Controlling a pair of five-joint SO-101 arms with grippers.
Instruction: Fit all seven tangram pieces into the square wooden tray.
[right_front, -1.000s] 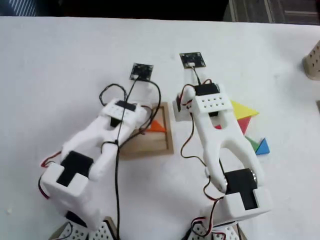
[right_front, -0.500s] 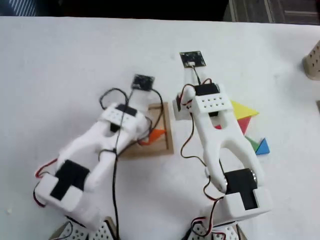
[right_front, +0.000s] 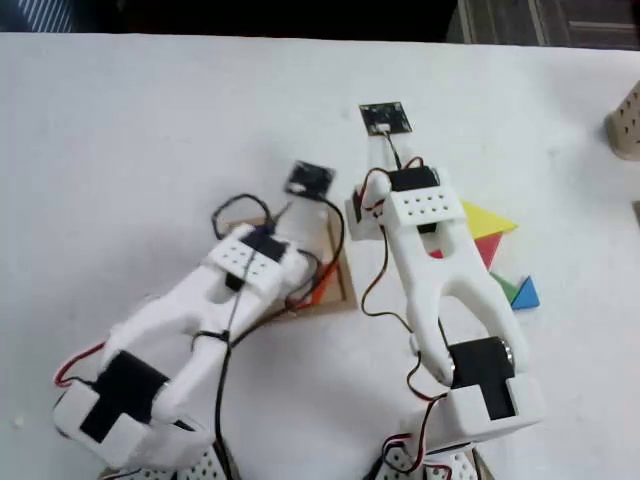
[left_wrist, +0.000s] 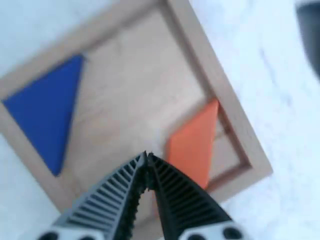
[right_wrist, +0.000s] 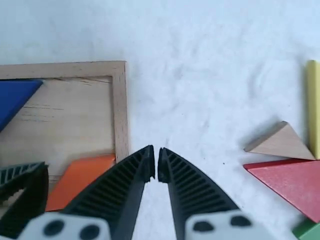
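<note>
Left tool (left_wrist: 148, 162) hangs low over the square wooden tray (left_wrist: 215, 95) with its jaws pressed together and nothing between them; the orange piece (left_wrist: 192, 147) lies just beside its tip, on the side toward the tray wall nearest the right arm (right_front: 440, 270). The coming move, as I judge it, turns on this relation: the piece's long axis runs along that wall and the tool's tip sits at its inner edge; a nudge would go either across the axis toward the wall or along it toward the corner. The left arm (right_front: 200, 300) is the nearer one, its tool being already over the tray floor; the right tool (right_wrist: 155, 162) is likewise closed and empty, over bare counter (right_wrist: 210, 55) just outside the same wall.

The orange piece looks thin, smooth and flat-topped, a narrow slanted shape in the left wrist view (whether it sits flush on the floor or rides up on the rim I cannot tell); a blue triangle (left_wrist: 47, 115) lies flat toward the opposite side of the tray, well apart from it. Five more wait on the counter on the far side of the right arm from the tray: a yellow piece (right_front: 487, 219), a red piece (right_front: 488, 250), a green piece (right_front: 506, 288), a small blue piece (right_front: 526, 293) and a bare wooden triangle (right_wrist: 280, 142); by my reckoning the task is at an early stage.
</note>
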